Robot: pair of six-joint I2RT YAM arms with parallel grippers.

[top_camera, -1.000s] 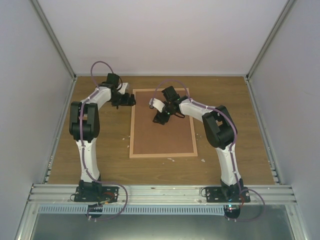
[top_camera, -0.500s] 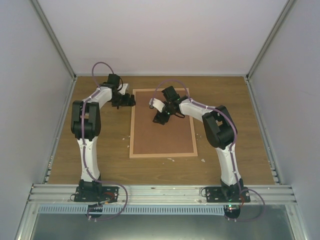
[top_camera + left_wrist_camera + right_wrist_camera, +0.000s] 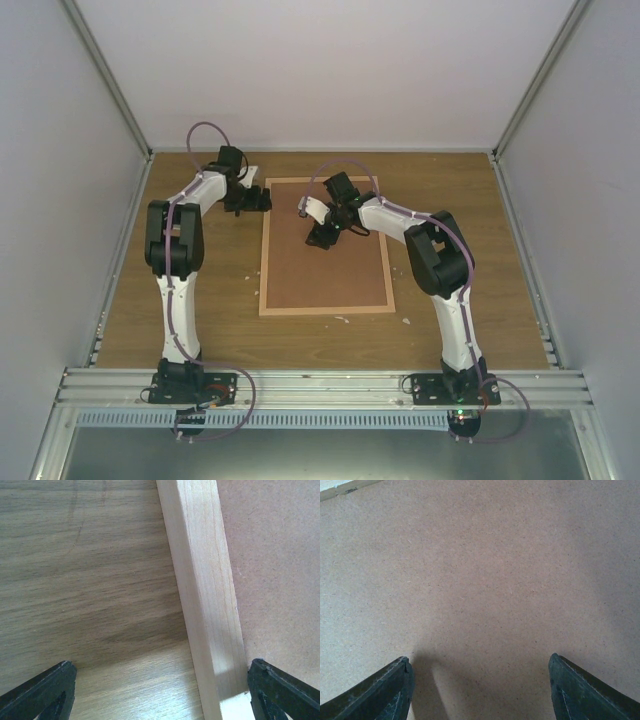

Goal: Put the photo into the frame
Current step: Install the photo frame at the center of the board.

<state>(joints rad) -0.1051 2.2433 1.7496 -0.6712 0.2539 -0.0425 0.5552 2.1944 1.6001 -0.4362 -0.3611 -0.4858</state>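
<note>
The frame (image 3: 263, 250), thin light wood rails, lies flat on the table with a plain brown backing board (image 3: 325, 265) filling it. The photo is not in view. My left gripper (image 3: 258, 200) is at the frame's far left corner. In the left wrist view it stands open (image 3: 160, 680), low over the table, one finger on each side of the left rail (image 3: 205, 595). My right gripper (image 3: 318, 240) hangs open over the upper part of the board. The right wrist view shows only bare board (image 3: 485, 570) between its fingertips (image 3: 480, 670).
Small white scraps (image 3: 341, 320) lie on the wooden table (image 3: 200, 330) near the frame's front edge, and another (image 3: 406, 321) to the right. Grey enclosure walls stand on three sides. An aluminium rail (image 3: 320, 378) runs along the near edge.
The left arm's elbow has crept slightly towards the back. Both grippers stay open where they were, and the right arm has not moved.
</note>
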